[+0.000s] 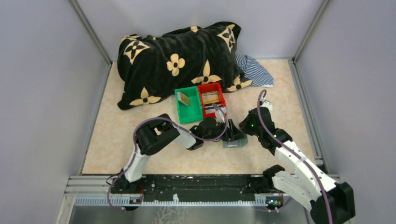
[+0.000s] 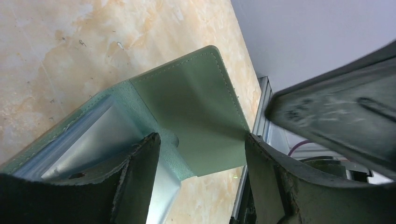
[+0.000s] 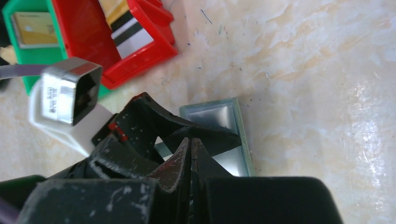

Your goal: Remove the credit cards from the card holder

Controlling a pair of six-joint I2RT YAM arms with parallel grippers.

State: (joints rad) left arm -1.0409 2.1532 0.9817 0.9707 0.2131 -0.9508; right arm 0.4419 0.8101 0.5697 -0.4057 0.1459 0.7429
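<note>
Left wrist view: grey-green card holder [image 2: 196,107] open, shiny pocket [image 2: 95,137] showing.

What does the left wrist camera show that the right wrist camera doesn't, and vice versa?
Left wrist only: the card holder's plain green flap and the metal rail at the table's edge. Right wrist only: the red bin and green bin holding credit cards. Both: the card holder lying on the table, its clear window pocket showing.
</note>
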